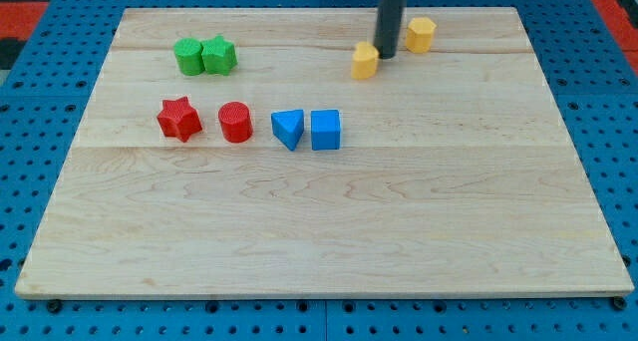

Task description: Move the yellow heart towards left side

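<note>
The yellow heart [365,60] lies near the view's top, right of centre, on the wooden board [319,221]. My tip [387,56] rests on the board just to the heart's right, touching it or nearly so. The dark rod rises straight up out of the view. A second yellow block [421,34], roughly hexagonal, sits to the right of the rod and slightly higher in the view, a small gap away from it.
A green round block [188,57] and a green star [218,55] touch each other at the upper left. Below them sit a red star [179,119], a red cylinder [235,122], a blue triangle [288,129] and a blue cube [325,130].
</note>
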